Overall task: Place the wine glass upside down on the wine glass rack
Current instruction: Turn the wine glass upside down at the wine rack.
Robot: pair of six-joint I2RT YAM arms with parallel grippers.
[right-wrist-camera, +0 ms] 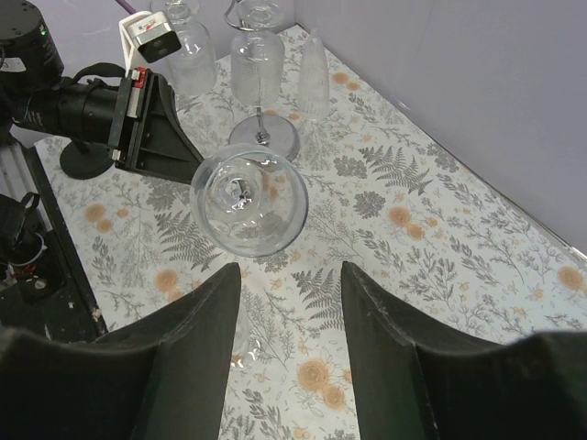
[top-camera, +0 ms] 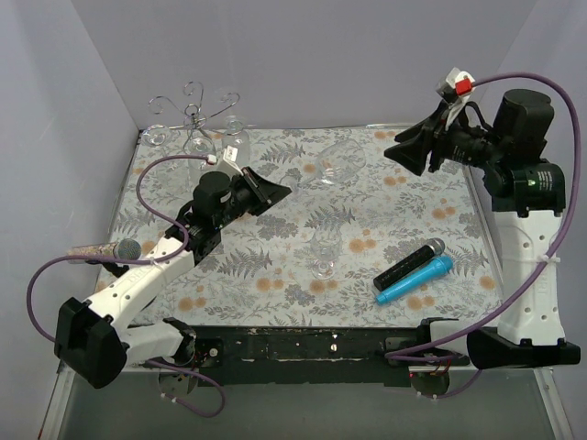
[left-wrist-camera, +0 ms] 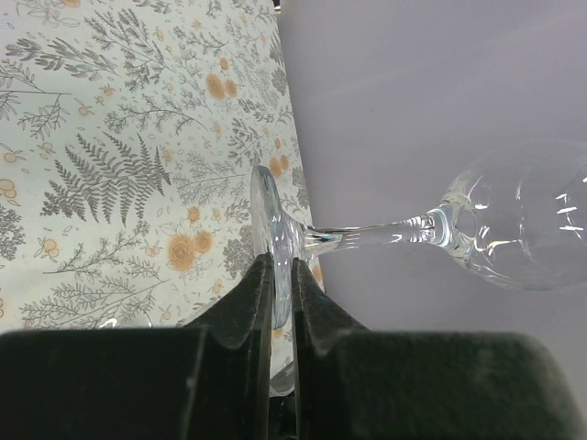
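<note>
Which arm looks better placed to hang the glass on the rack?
Left. The left hand grips the glass by its foot, close to the rack. The right hand is open, empty and farther away.

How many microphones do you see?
3. A black microphone and a blue microphone lie side by side at the front right. A brownish microphone lies at the far left, beside the left arm. The arms could hide more.
</note>
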